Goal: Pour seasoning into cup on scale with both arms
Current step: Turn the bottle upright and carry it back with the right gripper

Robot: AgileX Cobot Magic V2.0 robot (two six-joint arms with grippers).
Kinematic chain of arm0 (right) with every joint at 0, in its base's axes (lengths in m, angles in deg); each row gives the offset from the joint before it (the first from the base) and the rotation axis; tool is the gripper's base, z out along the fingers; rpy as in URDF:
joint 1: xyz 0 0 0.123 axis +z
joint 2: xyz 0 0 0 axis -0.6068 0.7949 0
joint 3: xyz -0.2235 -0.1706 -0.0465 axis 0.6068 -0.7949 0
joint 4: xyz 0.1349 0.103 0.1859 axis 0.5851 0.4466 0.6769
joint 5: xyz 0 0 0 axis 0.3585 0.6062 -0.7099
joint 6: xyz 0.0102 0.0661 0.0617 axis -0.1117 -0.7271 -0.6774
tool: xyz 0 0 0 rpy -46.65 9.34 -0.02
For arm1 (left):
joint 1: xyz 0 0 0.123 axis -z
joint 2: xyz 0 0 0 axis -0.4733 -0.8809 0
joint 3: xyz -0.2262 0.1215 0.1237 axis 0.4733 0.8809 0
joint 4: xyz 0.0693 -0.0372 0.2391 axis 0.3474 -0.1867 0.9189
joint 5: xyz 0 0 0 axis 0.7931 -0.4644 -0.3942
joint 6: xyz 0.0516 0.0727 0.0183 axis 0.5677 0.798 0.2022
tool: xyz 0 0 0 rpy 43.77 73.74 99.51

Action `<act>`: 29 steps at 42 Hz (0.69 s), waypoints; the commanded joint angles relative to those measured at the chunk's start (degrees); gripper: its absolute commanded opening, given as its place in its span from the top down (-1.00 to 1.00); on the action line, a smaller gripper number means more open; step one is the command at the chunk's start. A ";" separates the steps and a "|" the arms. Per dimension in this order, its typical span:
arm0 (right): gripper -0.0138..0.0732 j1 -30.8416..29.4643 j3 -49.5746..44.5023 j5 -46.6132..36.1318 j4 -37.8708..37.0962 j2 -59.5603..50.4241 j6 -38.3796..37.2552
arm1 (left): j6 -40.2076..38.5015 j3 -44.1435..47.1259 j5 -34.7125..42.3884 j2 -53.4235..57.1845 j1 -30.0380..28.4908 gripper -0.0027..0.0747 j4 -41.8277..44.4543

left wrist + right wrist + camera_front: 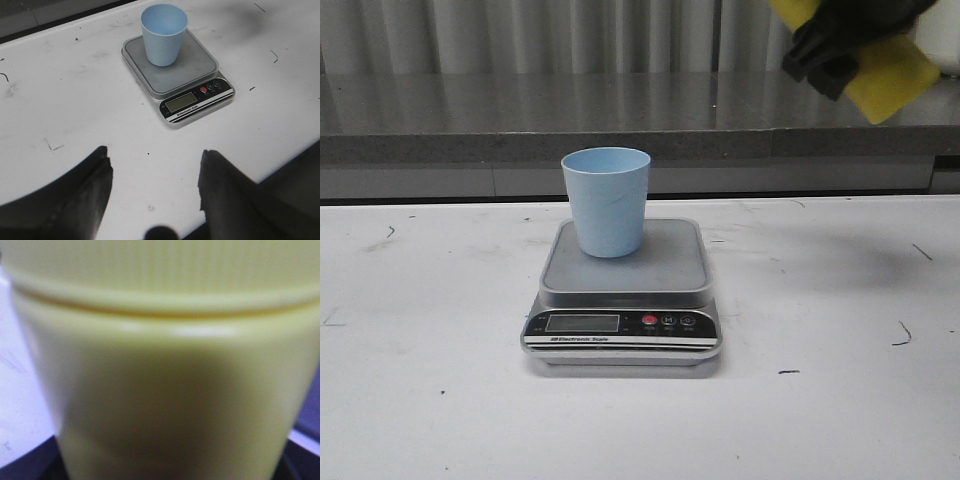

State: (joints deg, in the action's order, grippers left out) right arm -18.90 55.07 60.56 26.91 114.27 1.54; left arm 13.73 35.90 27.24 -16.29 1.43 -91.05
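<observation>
White tabletop (440,400) carries the scale (625,290) and cup (606,200), well below the right gripper (840,45) clamping the seasoning (892,80) aloft for pouring; the left gripper (155,192) is part open, empty.

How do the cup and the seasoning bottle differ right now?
The pale-blue cup stands upright on the scale; the yellow seasoning bottle is held in the air by the right gripper, up to the cup's right. The cup shows whole and free of any gripper; the bottle is cut off by the frame edge. Both look like plain, opaque plastic.
</observation>
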 commanded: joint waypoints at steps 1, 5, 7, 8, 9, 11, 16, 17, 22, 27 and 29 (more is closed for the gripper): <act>0.02 -4.16 -4.02 -10.00 4.59 -6.56 -1.87 | -0.20 -1.48 3.92 -0.12 0.37 -0.07 -0.58; 0.02 -8.06 -12.49 -21.62 5.69 -9.72 -4.53 | -0.20 -1.48 3.92 -0.12 0.37 -0.07 -0.58; 0.02 -10.26 -16.12 -27.77 5.69 -10.89 -5.22 | -0.20 -1.48 3.92 -0.12 0.37 -0.07 -0.58; 0.02 -11.16 -18.40 -31.62 5.75 -11.19 -5.28 | -0.20 -1.48 3.92 -0.12 0.37 -0.07 -0.58; 0.02 -12.35 -19.98 -35.23 5.84 -11.46 -5.37 | -0.20 -1.48 3.92 -0.12 0.37 -0.07 -0.58; 0.02 -14.17 -22.79 -39.87 6.21 -11.51 -5.37 | -0.20 -1.48 3.92 -0.12 0.37 -0.07 -0.58; 0.02 -19.28 -28.70 -49.71 8.05 -10.81 -4.76 | -0.20 -1.48 3.92 -0.12 0.37 -0.07 -0.58; 0.02 -20.17 -29.79 -52.29 8.69 -10.57 -4.53 | -0.20 -1.48 3.92 -0.12 0.37 -0.07 -0.58; 0.02 -23.92 -33.69 -63.88 13.56 -8.51 -1.33 | -0.20 -1.48 3.92 -0.12 0.37 -0.07 -0.58; 0.02 -24.53 -36.38 -73.70 18.37 -5.34 6.95 | -0.20 -1.48 3.92 -0.12 0.37 -0.07 -0.58; 0.02 -24.39 -36.52 -75.61 19.18 -3.93 8.63 | -0.20 -1.48 3.92 -0.12 0.37 -0.07 -0.58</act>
State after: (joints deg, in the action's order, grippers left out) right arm -43.04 17.86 -3.49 42.60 110.70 5.59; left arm 13.73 35.90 27.30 -16.29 1.43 -91.05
